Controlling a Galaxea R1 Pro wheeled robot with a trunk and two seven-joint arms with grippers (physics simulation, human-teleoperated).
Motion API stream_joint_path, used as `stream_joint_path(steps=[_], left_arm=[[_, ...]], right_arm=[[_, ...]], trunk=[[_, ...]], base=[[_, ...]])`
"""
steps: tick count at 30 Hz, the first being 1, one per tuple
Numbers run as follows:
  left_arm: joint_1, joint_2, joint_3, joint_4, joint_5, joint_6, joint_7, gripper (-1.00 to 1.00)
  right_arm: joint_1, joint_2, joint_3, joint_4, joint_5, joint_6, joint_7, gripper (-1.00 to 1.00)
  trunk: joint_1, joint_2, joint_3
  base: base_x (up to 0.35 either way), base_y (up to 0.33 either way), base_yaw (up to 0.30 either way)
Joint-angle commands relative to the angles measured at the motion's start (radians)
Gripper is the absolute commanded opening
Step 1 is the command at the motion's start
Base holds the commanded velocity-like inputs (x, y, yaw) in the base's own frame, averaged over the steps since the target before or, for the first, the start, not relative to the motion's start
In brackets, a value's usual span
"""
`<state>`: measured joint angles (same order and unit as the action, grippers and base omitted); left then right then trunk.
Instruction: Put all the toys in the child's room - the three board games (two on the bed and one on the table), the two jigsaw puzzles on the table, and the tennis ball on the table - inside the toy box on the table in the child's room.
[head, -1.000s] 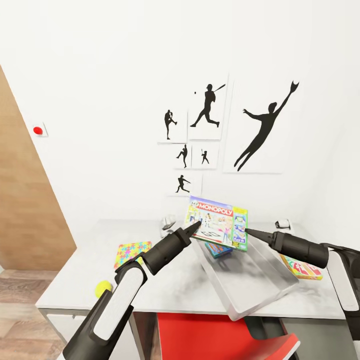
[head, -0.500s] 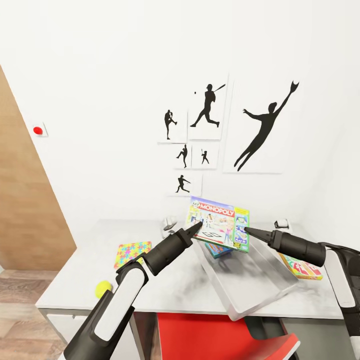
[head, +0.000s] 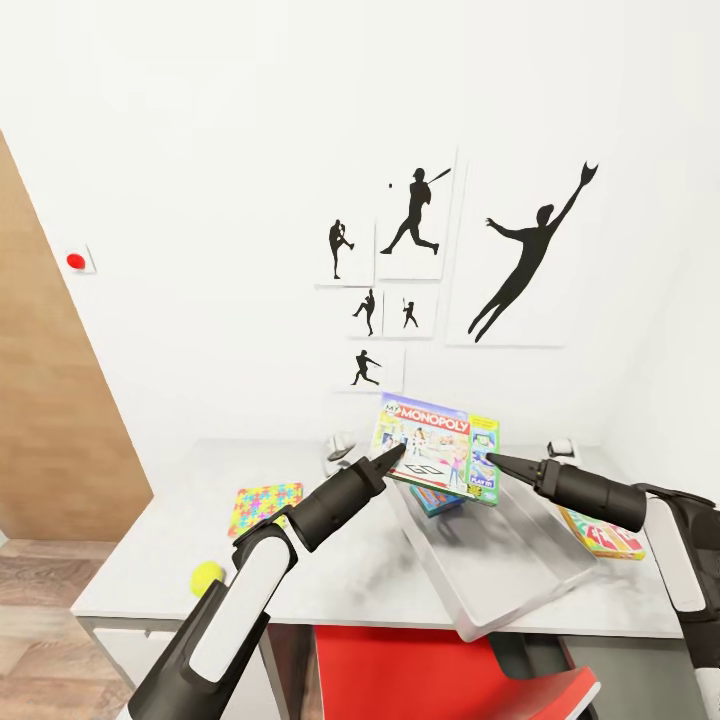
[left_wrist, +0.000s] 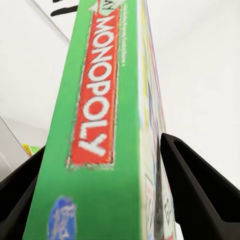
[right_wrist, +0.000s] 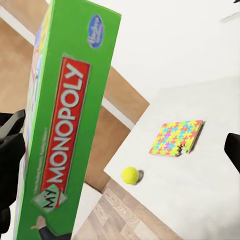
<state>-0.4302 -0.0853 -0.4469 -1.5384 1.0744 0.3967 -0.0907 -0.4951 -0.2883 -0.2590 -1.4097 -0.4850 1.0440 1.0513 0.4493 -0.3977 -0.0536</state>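
The left gripper (head: 392, 455) is clamped on the left edge of the Monopoly box (head: 436, 447), its two dark fingers (left_wrist: 200, 192) pressed against the front and back faces, as the left wrist view shows. The right gripper (head: 494, 462) sits at the box's right edge; one finger (right_wrist: 11, 165) lies against the box while the other is well apart, so its jaws stand wide and it is not pinching. The box hangs tilted in the air above the far end of the toy box (head: 520, 570), a grey bin lying at an angle on the table (head: 170, 550). Another board game (head: 436, 499) already rests inside the bin under it. On the table to the left lie a jigsaw puzzle (head: 262, 504) and the tennis ball (head: 207, 576); a further board game (head: 605, 535) lies right of the bin. The box looks light, stiff and smooth-faced, likely slippery, so gripping across its thin faces near an edge suits it best.
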Motion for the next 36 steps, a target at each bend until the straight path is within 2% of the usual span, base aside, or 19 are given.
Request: stream_joint_path(steps=[1, 13, 29, 30, 36], left_arm=[[-0.001, 0.0, 0.001, 0.0, 0.007, 0.005, -0.001, -1.0], [-0.001, -0.001, 0.001, 0.0, 0.007, 0.005, -0.001, -1.0], [-0.001, -0.002, 0.001, 0.0, 0.007, 0.005, -0.001, -1.0], [-0.001, -0.002, 0.001, 0.0, 0.007, 0.005, -0.001, -1.0], [-0.001, -0.002, 0.001, 0.0, 0.007, 0.005, -0.001, -1.0]], right_arm=[[-0.001, 0.003, -0.001, 0.001, 0.004, 0.003, 0.003, 1.0], [-0.003, 0.023, 0.001, 0.003, 0.007, 0.003, -0.004, 1.0], [-0.003, 0.026, 0.001, 0.003, 0.009, 0.003, -0.005, 1.0], [-0.003, 0.026, 0.001, 0.003, 0.009, 0.003, -0.005, -1.0], [-0.003, 0.025, 0.001, 0.003, 0.009, 0.003, -0.005, -1.0]], trunk=[[0.001, -0.002, -0.002], [0.001, -0.002, -0.002], [0.001, -0.002, -0.002], [0.001, -0.002, -0.002], [0.001, -0.002, -0.002]], base=[[0.0, 0.0, 0.0], [0.0, 0.0, 0.0], [0.0, 0.0, 0.0], [0.0, 0.0, 0.0], [0.0, 0.0, 0.0]])
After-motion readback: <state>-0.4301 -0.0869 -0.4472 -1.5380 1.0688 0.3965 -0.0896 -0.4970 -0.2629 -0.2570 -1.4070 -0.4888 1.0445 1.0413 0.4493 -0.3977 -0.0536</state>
